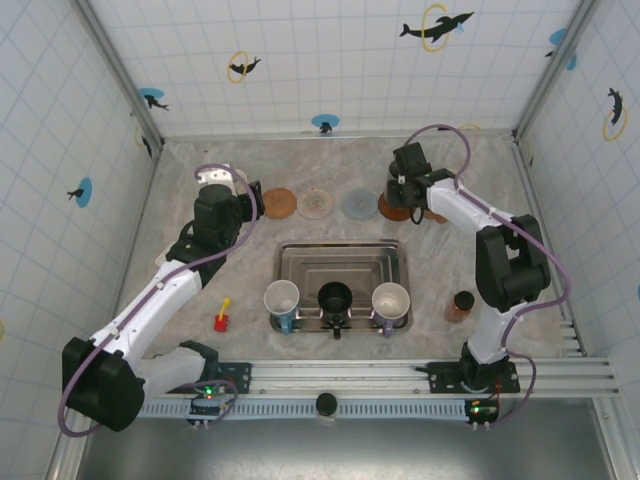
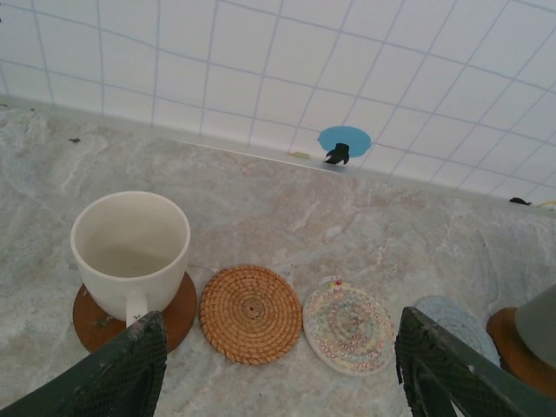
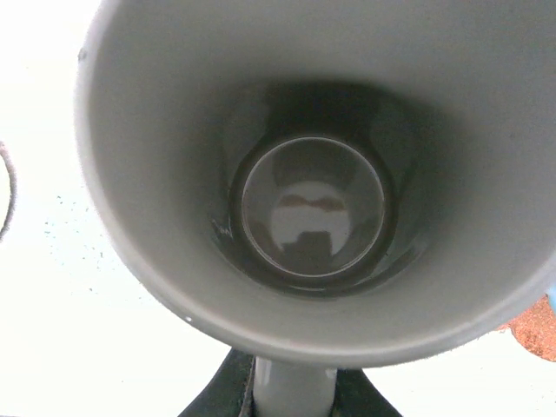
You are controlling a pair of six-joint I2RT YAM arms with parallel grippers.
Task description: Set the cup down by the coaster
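**Left side.** The left fingers are spread wide and hold nothing. They hover near the back of the marble-pattern counter. Just beyond them, a white ceramic cup stands upright on a dark brown wooden coaster, handle toward the camera. In the top view, a small red and yellow object lies on the counter nearer the arm bases.

**Centre.** Three more coasters continue the row to the right, close beside one another: a round woven rattan coaster, a pastel knitted coaster and a blue-grey coaster. Nearer the bases sits a rectangular metal tray. Along its near edge stand a white cup with a blue base, a black cup and a lavender cup.

**Right side.** The right fingers are closed to a narrow gap, pinching the handle of a grey cup. The cup is upright with its mouth open to the wrist camera. It is at the right end of the coaster row, over a reddish-brown coaster. The pictures do not show whether the cup base rests on that coaster or is just above it. A small brown jar stands on the counter to the right of the tray.
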